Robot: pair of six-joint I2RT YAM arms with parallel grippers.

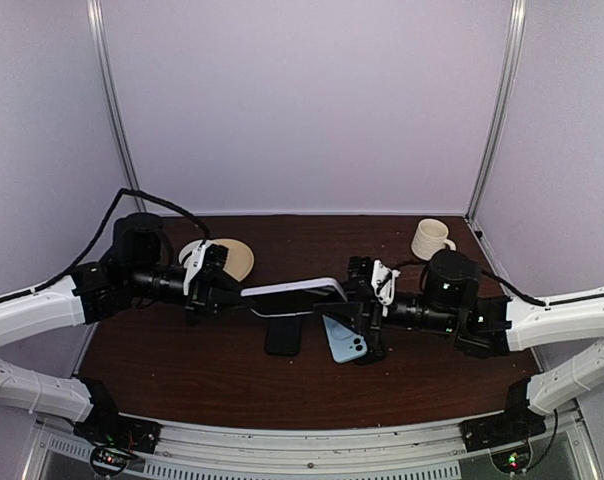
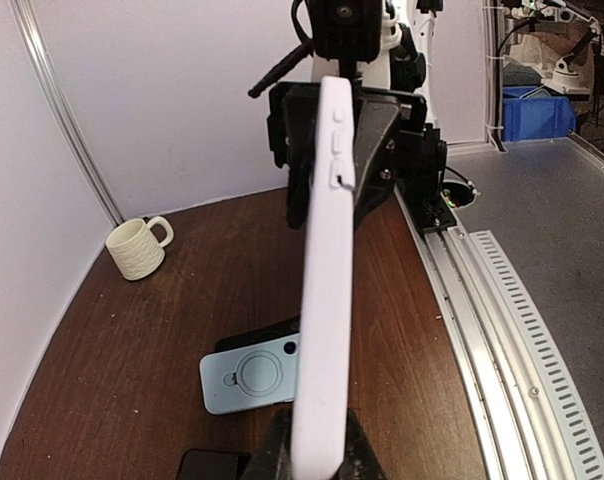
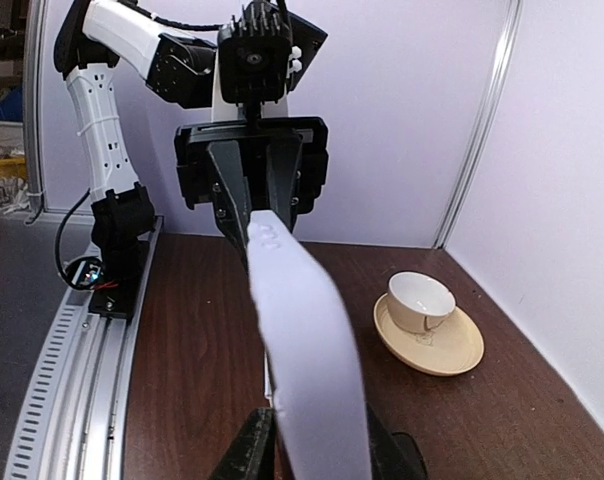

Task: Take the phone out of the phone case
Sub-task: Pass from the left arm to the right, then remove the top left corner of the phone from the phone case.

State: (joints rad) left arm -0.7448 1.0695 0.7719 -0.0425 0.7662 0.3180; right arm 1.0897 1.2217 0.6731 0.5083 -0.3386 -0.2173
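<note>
A pale lavender phone case (image 1: 290, 292) hangs level above the table, held edge-on between both grippers. Its near face looks dark in the top view; I cannot tell whether a phone sits inside. My left gripper (image 1: 227, 290) is shut on its left end, and the case (image 2: 327, 280) runs away from that gripper (image 2: 317, 455) in the left wrist view. My right gripper (image 1: 354, 297) is closing on its right end, and the case (image 3: 302, 330) rises from that gripper (image 3: 317, 450) in the right wrist view. The case looks slightly bowed there.
A light blue phone-shaped slab (image 1: 344, 340) with a ring on its back and a black slab (image 1: 283, 335) lie on the brown table under the held case. A ribbed cream mug (image 1: 430, 238) stands back right. A cup on a saucer (image 3: 452, 350) stands back left.
</note>
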